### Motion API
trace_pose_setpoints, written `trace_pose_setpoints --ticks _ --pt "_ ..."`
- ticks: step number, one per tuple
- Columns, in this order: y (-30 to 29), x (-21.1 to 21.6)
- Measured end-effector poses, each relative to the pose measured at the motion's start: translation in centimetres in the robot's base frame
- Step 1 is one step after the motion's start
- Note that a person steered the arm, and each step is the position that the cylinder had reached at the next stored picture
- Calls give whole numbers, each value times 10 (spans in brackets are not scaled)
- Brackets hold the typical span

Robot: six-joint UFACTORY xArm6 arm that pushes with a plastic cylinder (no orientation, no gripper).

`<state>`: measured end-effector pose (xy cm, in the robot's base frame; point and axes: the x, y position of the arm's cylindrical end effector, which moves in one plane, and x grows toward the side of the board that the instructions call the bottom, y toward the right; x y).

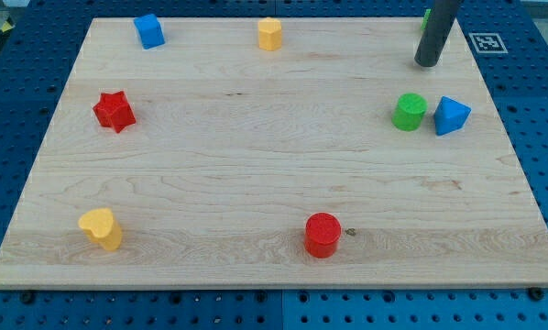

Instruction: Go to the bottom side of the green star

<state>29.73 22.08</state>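
Observation:
Only a thin green sliver [425, 16] shows at the view's top right, left of the dark rod. It is mostly hidden by the rod, so I cannot make out its shape. My tip [427, 63] rests on the board just below that sliver, towards the view's bottom. A green cylinder [409, 111] stands below the tip, well apart from it.
A blue wedge-like block [452, 115] sits right beside the green cylinder. A blue block [148, 30] and a yellow block [270, 33] sit along the top edge. A red star [115, 111] is at the left. A yellow heart [102, 228] and a red cylinder [323, 235] are near the bottom edge.

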Motion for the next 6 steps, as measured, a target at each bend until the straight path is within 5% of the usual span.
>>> trace_pose_setpoints --ticks 5,6 --pt "51 0" --pt "55 -26"
